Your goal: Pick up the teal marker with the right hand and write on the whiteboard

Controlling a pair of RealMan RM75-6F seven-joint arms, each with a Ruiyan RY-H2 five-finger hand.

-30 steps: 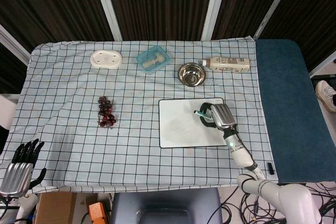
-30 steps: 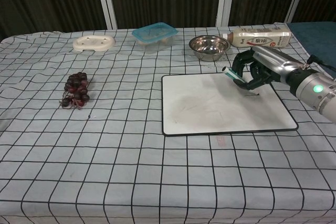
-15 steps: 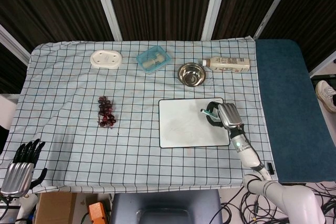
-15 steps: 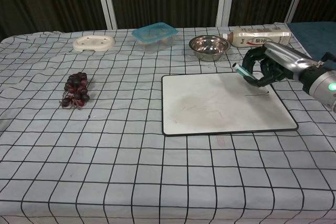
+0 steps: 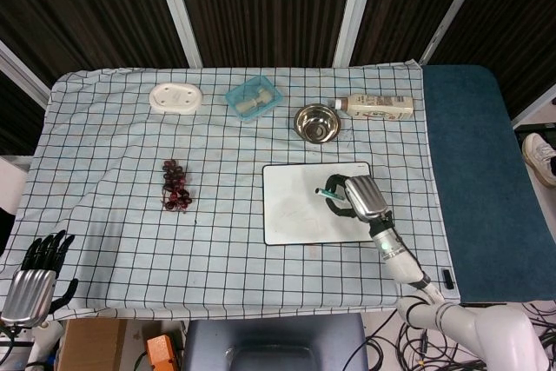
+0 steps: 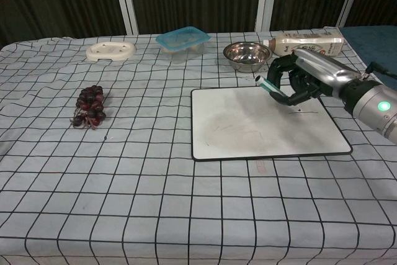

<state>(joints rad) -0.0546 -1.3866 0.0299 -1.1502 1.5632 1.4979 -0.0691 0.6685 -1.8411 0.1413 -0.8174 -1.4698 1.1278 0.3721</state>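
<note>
Your right hand [image 6: 302,82] has its fingers [image 6: 280,74] clamped around the teal marker [image 6: 268,87], so the pick-up is done. The marker slants across the grip, its free end pointing up and to the left, over the right part of the whiteboard [image 6: 236,128]. From the head view, the hand [image 5: 358,196] sits above the board's upper right area, with the marker [image 5: 327,193] sticking out toward the board's middle.

A short dark stroke shows on the board just below the hand in the chest view, along with fainter marks nearer the middle. I judge the writing to be under way rather than finished: there is only a little ink and most of the surface is bare. Whether the tip is touching the board right now is hard to tell, since the fingers hide it.

What is left, as I read it, is to bring the tip down and lay more strokes across the open white area to the left.

Your left hand [image 5: 35,279] hangs off the near left corner of the tabletop [image 5: 104,232], holding nothing, fingers a little apart.
</note>
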